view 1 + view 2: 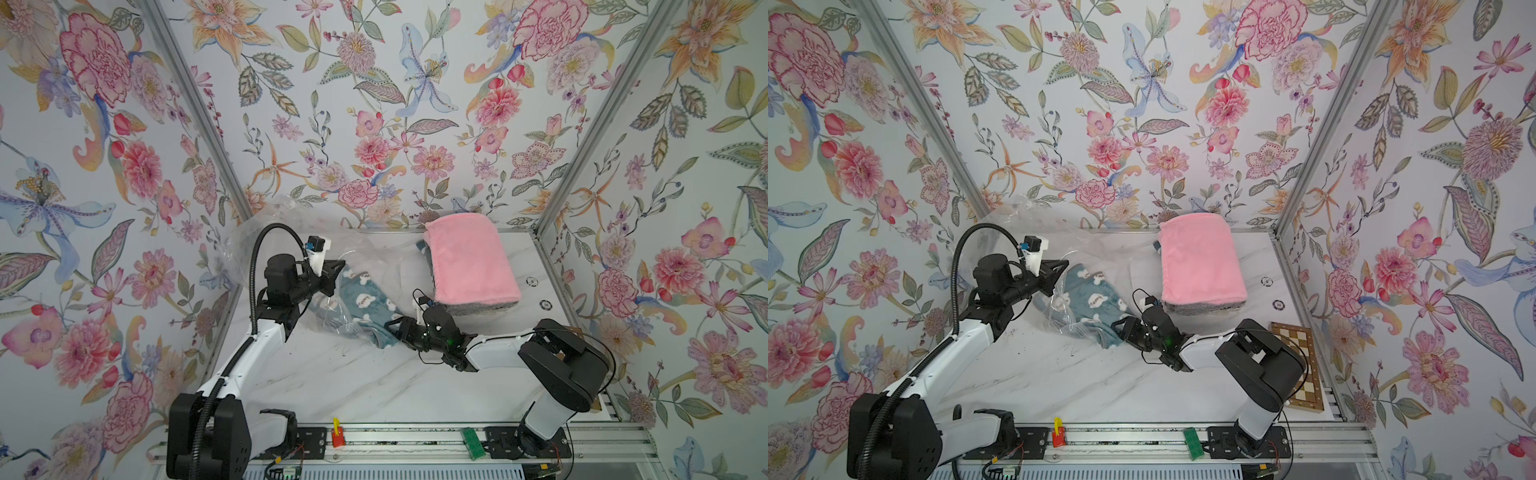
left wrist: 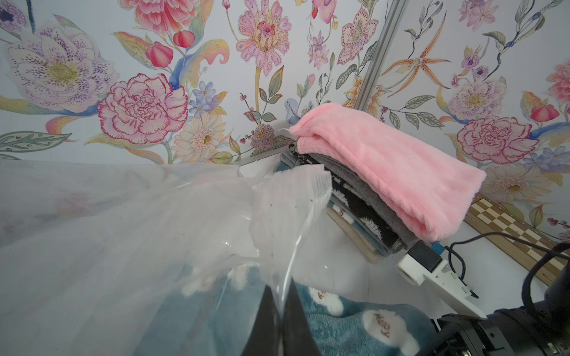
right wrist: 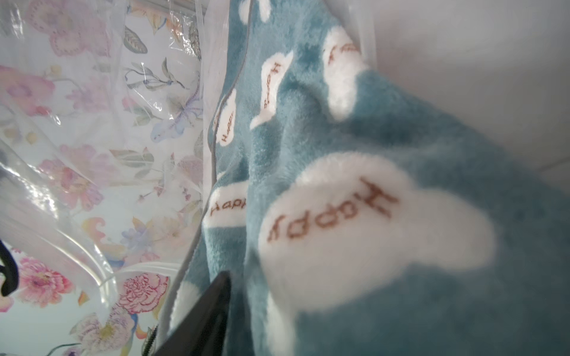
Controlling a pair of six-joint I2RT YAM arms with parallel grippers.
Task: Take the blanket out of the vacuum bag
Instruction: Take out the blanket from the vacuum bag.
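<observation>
Blanket [image 1: 362, 302], teal with white clouds: on table [image 1: 332, 374], partly within crumpled vacuum bag [image 1: 249, 241], beside stack of folded blankets [image 1: 471, 266] topped in pink. Left gripper [image 2: 279, 296]: pinched together on the bag's plastic edge. Right gripper [image 1: 394, 328]: at blanket's near edge, jaws apart, whether gripping impossible to tell.

The vacuum bag [image 1: 245, 249] lies at the rear left of the table [image 1: 332, 382]. The blanket [image 1: 365, 303] lies partly inside it (near end outside). A stack of folded blankets [image 1: 469, 262] sits rear right, with a chessboard [image 1: 1314, 390] along the right edge.
</observation>
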